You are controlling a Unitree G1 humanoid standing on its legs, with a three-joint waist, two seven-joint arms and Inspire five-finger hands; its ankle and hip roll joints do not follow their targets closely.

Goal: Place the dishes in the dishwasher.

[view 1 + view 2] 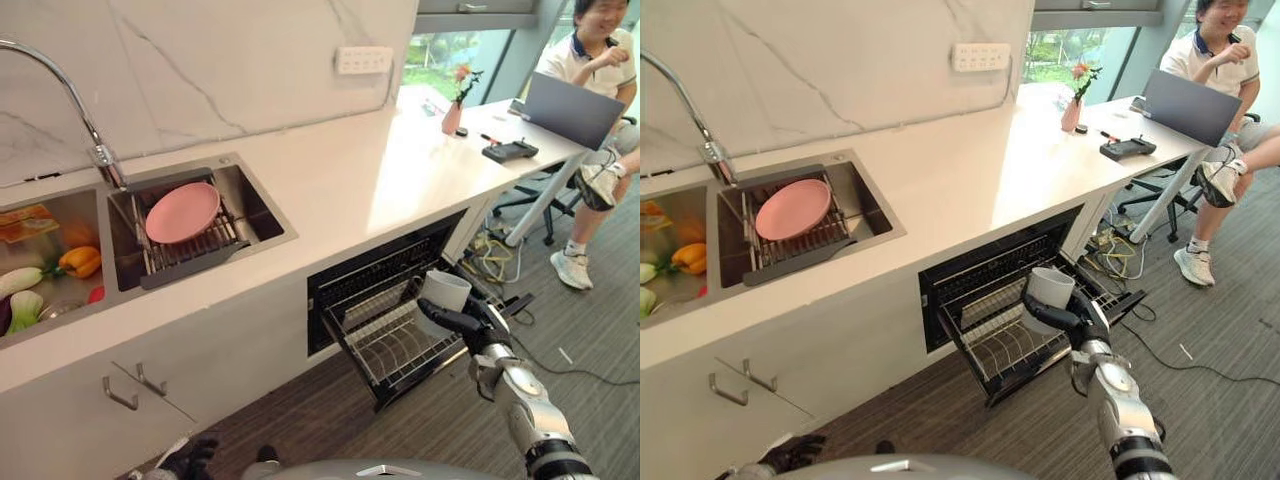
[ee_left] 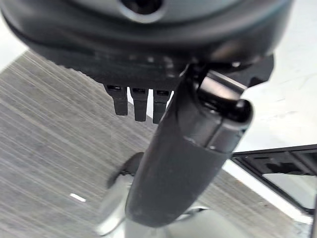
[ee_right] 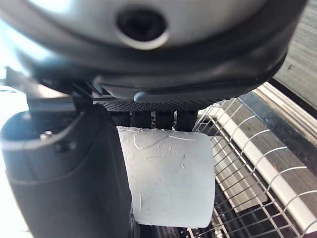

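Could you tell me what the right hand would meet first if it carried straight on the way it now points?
Most likely the pulled-out wire rack of the dishwasher. The right hand, curled round the white cup, points toward it, and the rack's wires show just past the cup in the right wrist view. Depth is uncertain.

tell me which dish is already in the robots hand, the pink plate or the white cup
The white cup: the right hand grips it above the pulled-out dishwasher rack. The pink plate leans on the sink rack, untouched.
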